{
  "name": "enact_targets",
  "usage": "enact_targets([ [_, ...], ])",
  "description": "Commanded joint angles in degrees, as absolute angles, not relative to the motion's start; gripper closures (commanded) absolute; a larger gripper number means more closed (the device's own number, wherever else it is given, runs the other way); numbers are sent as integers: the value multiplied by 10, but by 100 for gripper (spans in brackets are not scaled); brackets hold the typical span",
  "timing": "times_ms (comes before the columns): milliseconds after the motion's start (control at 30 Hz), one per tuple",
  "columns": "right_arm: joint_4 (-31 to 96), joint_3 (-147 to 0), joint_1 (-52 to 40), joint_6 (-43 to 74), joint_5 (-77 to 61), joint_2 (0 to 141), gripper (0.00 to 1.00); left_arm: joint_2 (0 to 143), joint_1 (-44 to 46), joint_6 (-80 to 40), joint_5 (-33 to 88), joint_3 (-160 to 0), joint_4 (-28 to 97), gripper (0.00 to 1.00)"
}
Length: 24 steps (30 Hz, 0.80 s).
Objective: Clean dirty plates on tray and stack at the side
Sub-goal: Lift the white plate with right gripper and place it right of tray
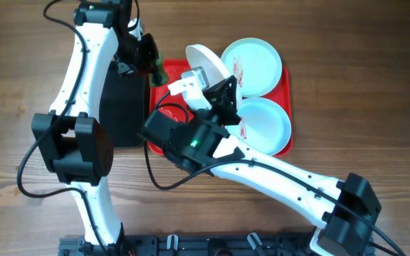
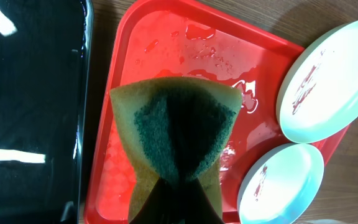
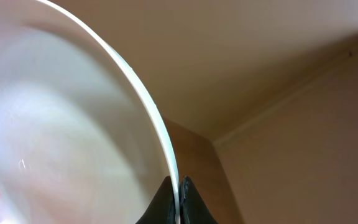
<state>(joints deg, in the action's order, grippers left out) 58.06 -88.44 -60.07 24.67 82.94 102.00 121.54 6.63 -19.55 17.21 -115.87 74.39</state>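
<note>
Overhead, at the left, the left gripper point(image 1: 150, 62) pinches a sponge point(image 2: 145, 124) above the wet red tray point(image 2: 166, 37) (a black tray point(image 1: 119, 107) lies just beside). In the middle, the right gripper point(image 3: 178, 198) clamps the rim of the cream plate point(image 1: 206, 65), tilted over the tray. The far blue plate point(image 1: 253, 65) and the near blue plate point(image 1: 265, 124) lie smeared at the tray's right. I judge that putting the cream plate down is the step in hand. Next, the right gripper must set the cream plate down and let go.

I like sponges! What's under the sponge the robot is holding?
The red tray, shiny with water drops around the sponge. The patch right beneath the sponge is covered, so any dirt there can't be seen.
</note>
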Motion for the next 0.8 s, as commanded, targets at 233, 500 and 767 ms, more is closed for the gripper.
enact_targets([
  [233, 609, -885, -514, 311, 491, 1005, 96, 1218, 68, -184, 168, -1161, 742, 96],
  [500, 592, -885, -344, 220, 182, 1002, 96, 1218, 68, -184, 164, -1161, 742, 96],
  [767, 580, -885, -143, 171, -45, 986, 95, 1218, 68, -184, 164, -1161, 742, 96],
])
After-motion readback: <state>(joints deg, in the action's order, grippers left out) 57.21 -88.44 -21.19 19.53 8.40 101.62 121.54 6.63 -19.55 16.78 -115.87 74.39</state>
